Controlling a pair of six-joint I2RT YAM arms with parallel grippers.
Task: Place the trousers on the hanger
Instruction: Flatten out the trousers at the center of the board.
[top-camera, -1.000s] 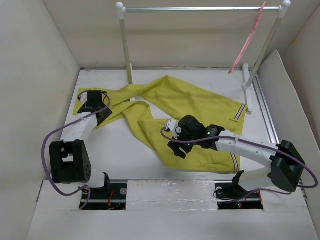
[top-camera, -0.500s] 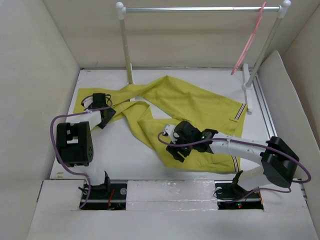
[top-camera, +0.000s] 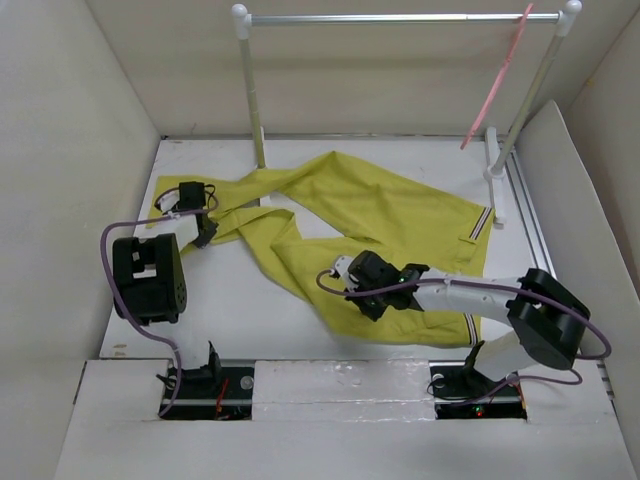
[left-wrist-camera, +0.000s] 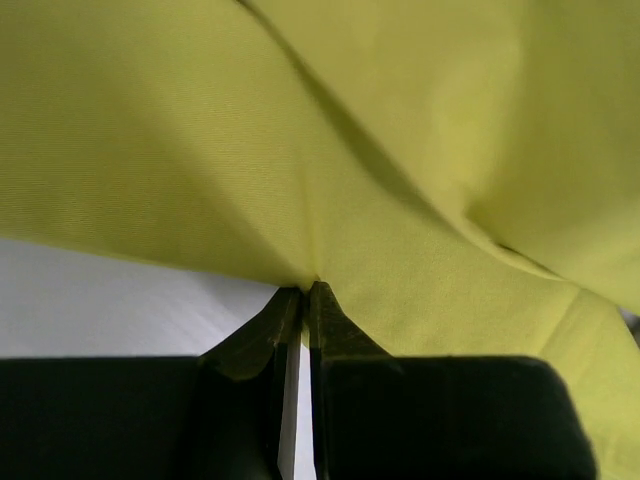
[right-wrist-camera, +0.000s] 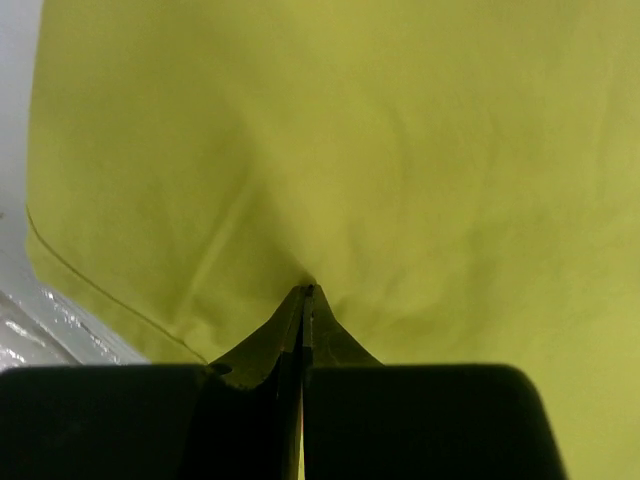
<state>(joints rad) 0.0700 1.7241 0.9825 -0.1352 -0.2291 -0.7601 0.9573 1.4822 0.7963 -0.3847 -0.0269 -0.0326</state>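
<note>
Pinching trousers (top-camera: 390, 215) spread on bench (top-camera: 240, 300): left gripper (left-wrist-camera: 305, 290) closed on leg fold, centre left; right gripper (right-wrist-camera: 305, 290) closed on cloth, lower centre. Hanger (top-camera: 495, 85) hangs from rail (top-camera: 400, 17), upper right.

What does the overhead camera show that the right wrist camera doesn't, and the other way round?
Only the overhead view shows the whole trousers spread on the table, and the pink hanger hanging from the rack. Only the right wrist view shows the right pincer up close, shut on a pucker of cloth. Both show the yellow-green trousers cloth.
</note>
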